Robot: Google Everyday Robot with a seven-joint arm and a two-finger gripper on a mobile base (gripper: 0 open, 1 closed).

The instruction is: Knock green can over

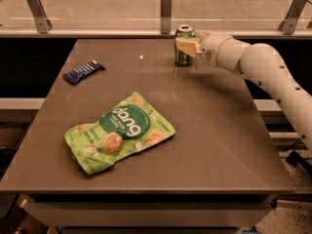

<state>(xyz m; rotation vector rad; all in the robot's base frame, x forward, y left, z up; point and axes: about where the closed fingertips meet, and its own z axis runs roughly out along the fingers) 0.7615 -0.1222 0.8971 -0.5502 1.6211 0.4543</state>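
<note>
My hand point(188, 46) touches the upper side of the green can point(183, 59), which stands tall at the far edge of the desk point(209, 126), so I should push sideways; I cannot tell if my hand is wide or narrow.

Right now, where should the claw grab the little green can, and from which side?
Grip the small green metal can around its middle, coming from the right, where the claw sits beside its upper part. It stands upright with straight round walls, so a sideways squeeze should fit.
</note>
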